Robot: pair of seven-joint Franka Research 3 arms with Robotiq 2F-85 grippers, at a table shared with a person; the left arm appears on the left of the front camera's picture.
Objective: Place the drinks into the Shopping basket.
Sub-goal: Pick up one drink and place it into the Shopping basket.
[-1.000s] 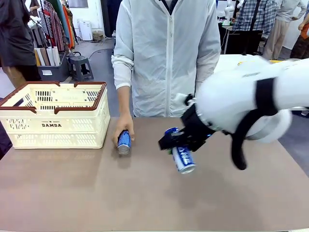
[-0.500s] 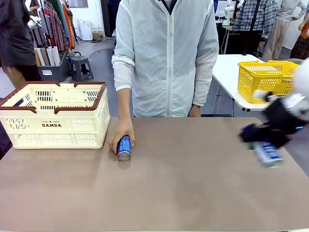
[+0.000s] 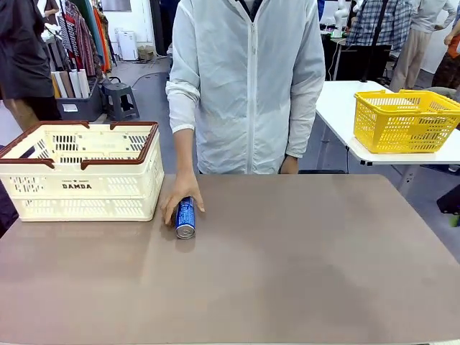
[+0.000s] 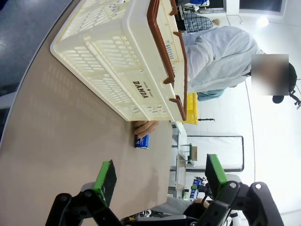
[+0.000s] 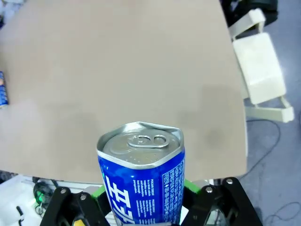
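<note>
A blue-and-white drink can [image 5: 141, 183] with a silver top stands upright between my right gripper's [image 5: 141, 207] fingers, which are shut on it, held off the table's right edge. A second blue can [image 3: 185, 218] lies on its side on the table with the person's hand [image 3: 180, 198] resting on it, just right of the Shopping basket [image 3: 79, 188], a cream slotted crate with a brown rim. In the left wrist view my left gripper [image 4: 160, 176] hangs open above the table, apart from the basket [image 4: 117, 66] and the lying can [image 4: 142, 141].
A bright yellow mesh basket [image 3: 406, 118] sits on a white table at the back right. The person in a pale jacket [image 3: 248, 86] stands at the brown table's [image 3: 287, 273] far edge. A white chair [image 5: 261, 70] stands beside the table.
My right arm has swung from the table's middle to the right, carrying its blue can out of the front view. The person's hand has stayed on the lying can.
</note>
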